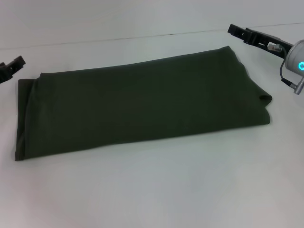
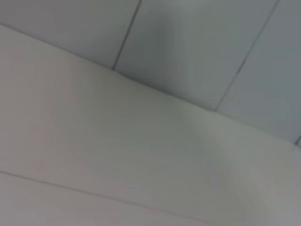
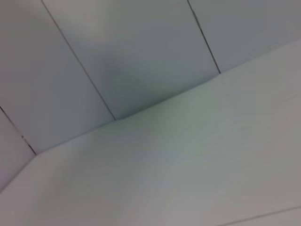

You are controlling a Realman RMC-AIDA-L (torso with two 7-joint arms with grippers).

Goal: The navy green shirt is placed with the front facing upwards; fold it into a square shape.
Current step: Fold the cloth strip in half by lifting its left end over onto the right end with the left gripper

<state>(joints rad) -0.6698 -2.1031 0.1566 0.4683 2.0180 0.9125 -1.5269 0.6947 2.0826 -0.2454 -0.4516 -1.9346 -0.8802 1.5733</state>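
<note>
In the head view you have the navy green shirt (image 1: 142, 102), a dark olive cotton garment, already folded into a long band that runs from the lower left of the frame up toward the upper right, lying flat on the pale white worktop (image 1: 156, 190). Its left end is a straight, squared edge; its right end is bunched and rounded, with a small fold sticking out (no lettering or label shows on the upward face). Your left claw (image 1: 13, 65) sits at the left edge of the frame, just above the shirt's upper left corner and apart from the cloth; whether it is spread or pressed together you cannot tell from here. Your right claw (image 1: 244, 33) reaches in from the upper right, its dark fingers near the shirt's far right corner but clear of it; its state cannot be told either.

The left wrist view gives you only the bare worktop surface (image 2: 117, 155) meeting a grey panelled wall (image 2: 197, 47).

The right wrist view shows the same: worktop (image 3: 188, 179) and panelled wall (image 3: 131, 52).
</note>
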